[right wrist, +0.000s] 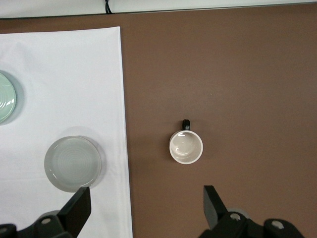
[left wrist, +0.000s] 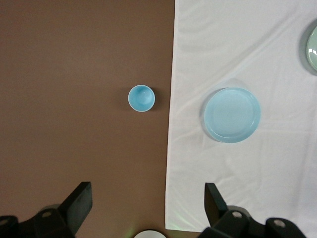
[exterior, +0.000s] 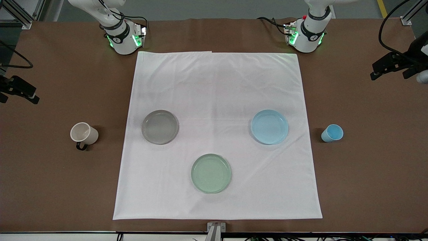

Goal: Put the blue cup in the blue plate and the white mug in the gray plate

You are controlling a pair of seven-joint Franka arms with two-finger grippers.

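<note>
The blue cup stands upright on the bare brown table beside the cloth, at the left arm's end; it also shows in the left wrist view. The blue plate lies empty on the cloth. The white mug stands upright at the right arm's end, its dark handle toward the front camera; it also shows in the right wrist view. The gray plate lies empty on the cloth. My left gripper is open and empty, high over the table near the cup. My right gripper is open and empty, high near the mug.
A white cloth covers the middle of the brown table. A pale green plate lies empty on it, nearer the front camera than the other two plates. Both arm bases stand at the table's back edge.
</note>
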